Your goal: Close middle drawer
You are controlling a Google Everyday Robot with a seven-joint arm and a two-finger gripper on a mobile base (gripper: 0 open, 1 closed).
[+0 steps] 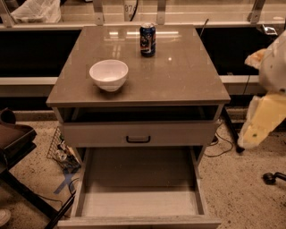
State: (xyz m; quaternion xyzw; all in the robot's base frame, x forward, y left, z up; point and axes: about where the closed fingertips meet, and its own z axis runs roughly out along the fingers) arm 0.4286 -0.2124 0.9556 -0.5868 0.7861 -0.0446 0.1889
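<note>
Surface [187, 80]: white bowl [108, 74] left of centre; blue can [147, 39] upright, upper centre. Plastic bag [33, 10], upper left corner. Dark chair [13, 138], left edge. Blue tape cross [67, 181], lower left. Claw [249, 138]: right edge, mid-height.

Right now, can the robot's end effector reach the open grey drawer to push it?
Probably yes. The pale end effector hangs beside the brown-topped cabinet, apart from the wide grey-beige middle drawer, which is pulled far out; nothing tall stands between them.
</note>
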